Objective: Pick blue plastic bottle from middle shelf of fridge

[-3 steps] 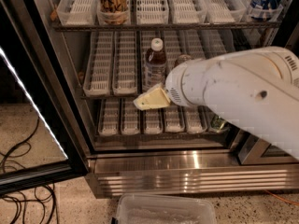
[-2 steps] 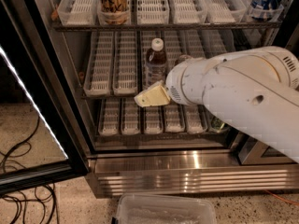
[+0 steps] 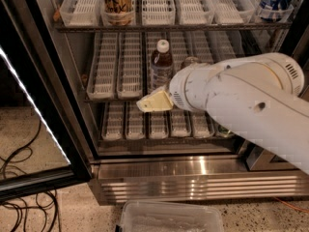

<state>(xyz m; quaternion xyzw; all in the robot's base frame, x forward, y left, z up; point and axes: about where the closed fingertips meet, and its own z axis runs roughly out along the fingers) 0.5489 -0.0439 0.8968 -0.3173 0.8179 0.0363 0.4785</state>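
My gripper (image 3: 153,102) has barely moved at the middle shelf (image 3: 111,99) front edge. The blue plastic bottle (image 3: 161,64) is not grabbed yet. Open or closed, I cannot tell.

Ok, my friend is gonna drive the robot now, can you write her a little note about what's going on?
Hand: at the front edge of the middle shelf, low in front of the bottle. It does not look like it has the bottle yet.
Bottle: standing upright in a lane of the middle shelf, cap on.
Fridge: door is open.
Done: the arm is up at the shelf.
Left: grip the bottle, lift it, bring it out.
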